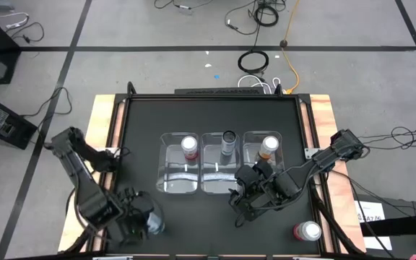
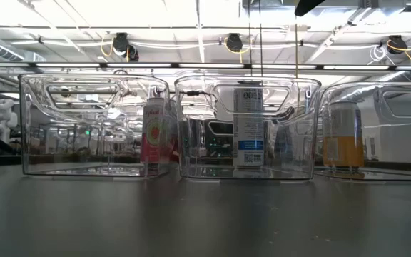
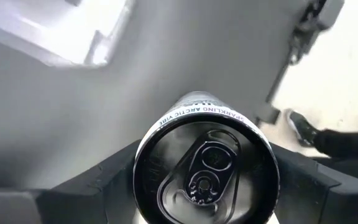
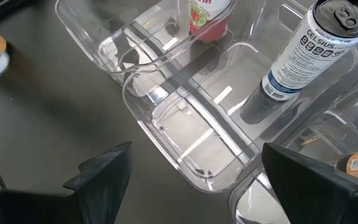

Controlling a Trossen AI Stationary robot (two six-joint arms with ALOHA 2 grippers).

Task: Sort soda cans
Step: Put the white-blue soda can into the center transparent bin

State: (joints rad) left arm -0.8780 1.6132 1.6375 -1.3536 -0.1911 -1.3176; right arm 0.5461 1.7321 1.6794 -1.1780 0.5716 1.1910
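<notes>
High view is showing three clear bins (image 1: 180,144) sitting side by side in the middle of a black tabletop (image 1: 139,123), each holding one upright can near its far end: a pink can (image 1: 189,146) in the left bin, a black can (image 1: 228,139) in the middle bin (image 1: 218,184), an orange can (image 1: 269,146) in the right bin, apparently one colour per bin. Left tool (image 1: 144,220) is moving well to the near-left of the bins, its two fingers gripping a second black can (image 3: 207,165), which is being carried in the air between them; this grip is likely readying it to join its twin in the middle bin. Right tool (image 1: 243,193) is hovering just beside the near end of the middle and right bins with its fingers spread wide and holding nothing, possibly waiting its turn. Another pink can (image 1: 307,231) is standing alone on the tabletop, to the near-right of the bins, not yet sorted.
</notes>
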